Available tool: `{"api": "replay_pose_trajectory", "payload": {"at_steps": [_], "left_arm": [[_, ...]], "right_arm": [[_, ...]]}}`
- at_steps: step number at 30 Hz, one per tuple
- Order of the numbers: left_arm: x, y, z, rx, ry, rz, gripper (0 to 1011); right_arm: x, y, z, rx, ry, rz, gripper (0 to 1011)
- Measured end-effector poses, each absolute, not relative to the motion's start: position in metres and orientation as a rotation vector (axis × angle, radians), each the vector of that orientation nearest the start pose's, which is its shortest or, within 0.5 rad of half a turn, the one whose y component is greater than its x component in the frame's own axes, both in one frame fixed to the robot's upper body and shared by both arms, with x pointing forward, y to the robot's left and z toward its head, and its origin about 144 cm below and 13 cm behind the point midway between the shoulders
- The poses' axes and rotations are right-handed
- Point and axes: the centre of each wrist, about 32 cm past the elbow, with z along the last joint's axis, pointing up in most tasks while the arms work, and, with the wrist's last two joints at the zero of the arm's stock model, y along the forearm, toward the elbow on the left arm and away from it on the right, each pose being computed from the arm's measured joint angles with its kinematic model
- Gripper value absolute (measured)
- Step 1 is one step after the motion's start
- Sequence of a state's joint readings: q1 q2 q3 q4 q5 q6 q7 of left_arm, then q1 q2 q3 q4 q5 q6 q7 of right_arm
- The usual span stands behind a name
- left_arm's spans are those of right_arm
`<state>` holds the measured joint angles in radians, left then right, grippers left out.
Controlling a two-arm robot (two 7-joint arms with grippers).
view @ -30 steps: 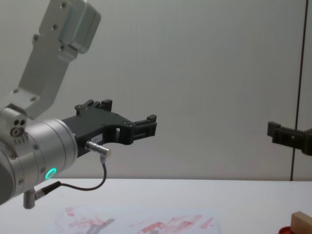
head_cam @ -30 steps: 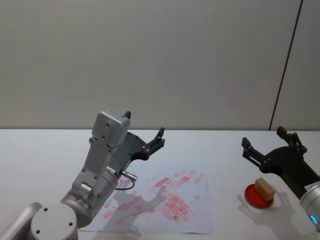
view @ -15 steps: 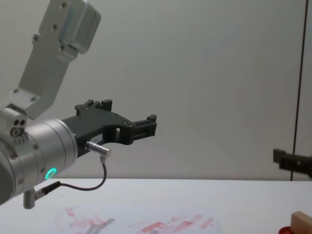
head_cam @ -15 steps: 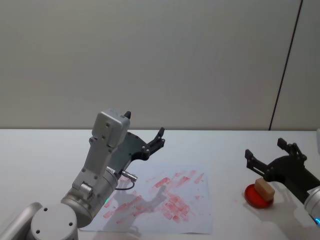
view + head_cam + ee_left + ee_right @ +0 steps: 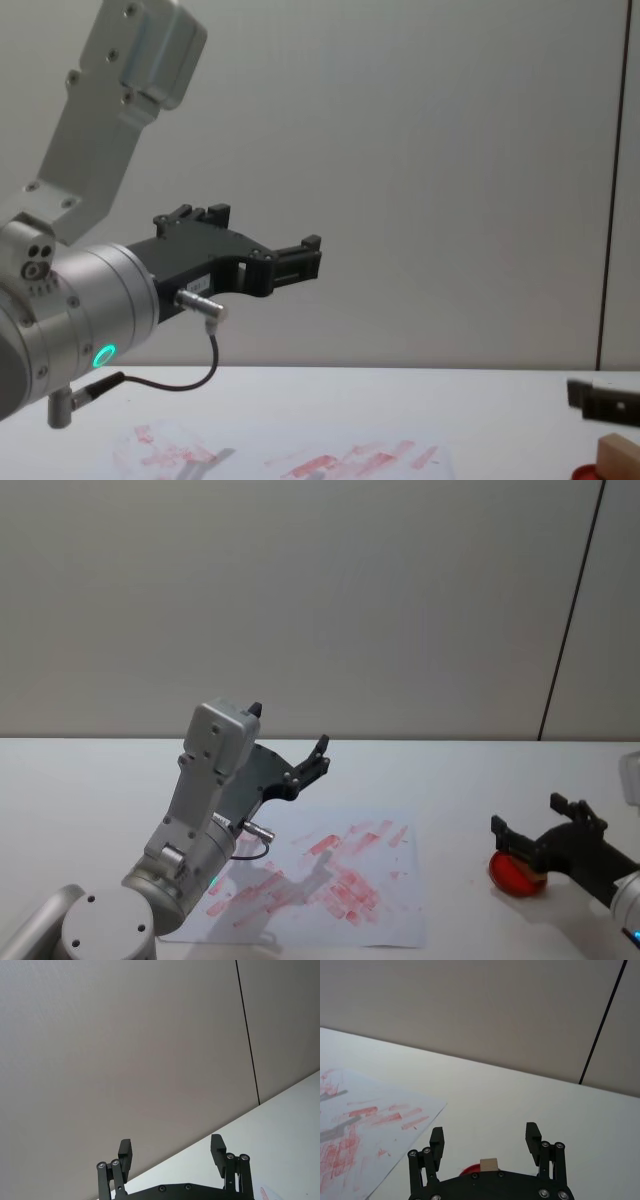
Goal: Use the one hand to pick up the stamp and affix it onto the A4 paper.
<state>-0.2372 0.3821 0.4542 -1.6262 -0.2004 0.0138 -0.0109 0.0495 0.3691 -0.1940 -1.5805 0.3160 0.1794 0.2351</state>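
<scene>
- Right pincer (image 5: 485, 1136): released, jaws wide apart, low over the desk's right side, pointing forward and toward the paper.
- Stamp (image 5: 489, 1164): small tan block, between the two fingers and back near the palm. There is a clear gap to each finger in the right wrist view. Cannot tell whether the palm touches it.
- Stamp sits on top of the red pad (image 5: 467, 1170). In the chest view its tan corner shows at the lower right edge, with the pad's rim just beside it and a black finger (image 5: 603, 399) just above.
- In the head view the pincer body covers the stamp, and the pad shows as a red bulge under it.
- Paper (image 5: 345, 885): flat on the desk (image 5: 80, 780), mid-field and left of the pad, apart from it. Red print smears cover most of the sheet.
- Left pincer (image 5: 171, 1151): released, jaws spread, held high above the paper's near-left part and aimed at the grey wall (image 5: 300, 600). Nothing is in it. Arm idle.
</scene>
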Motion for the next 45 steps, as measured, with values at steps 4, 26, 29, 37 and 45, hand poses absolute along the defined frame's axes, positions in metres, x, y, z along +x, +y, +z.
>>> {"api": "replay_pose_trajectory", "payload": {"at_steps": [4,26,29,37,45], "left_arm": [[0.492,0.198,1.204,0.061,-0.268,1.124,1003],[0.492,0.198,1.204,0.061,-0.268,1.124,1003],[0.492,0.198,1.204,0.061,-0.268,1.124,1002],[0.492,0.198,1.204,0.061,-0.268,1.124,1002],[0.492,0.198,1.204,0.061,-0.268,1.124,1002]], "right_arm": [[0.468,-0.277,1.154,-0.197,0.127,-1.144,1001],[0.466,-0.286,1.141,-0.249,0.209,-1.112,880],[0.465,-0.286,1.14,-0.251,0.216,-1.111,771],[0.464,-0.289,1.139,-0.256,0.224,-1.114,539],[0.464,-0.292,1.138,-0.259,0.228,-1.119,304]]}}
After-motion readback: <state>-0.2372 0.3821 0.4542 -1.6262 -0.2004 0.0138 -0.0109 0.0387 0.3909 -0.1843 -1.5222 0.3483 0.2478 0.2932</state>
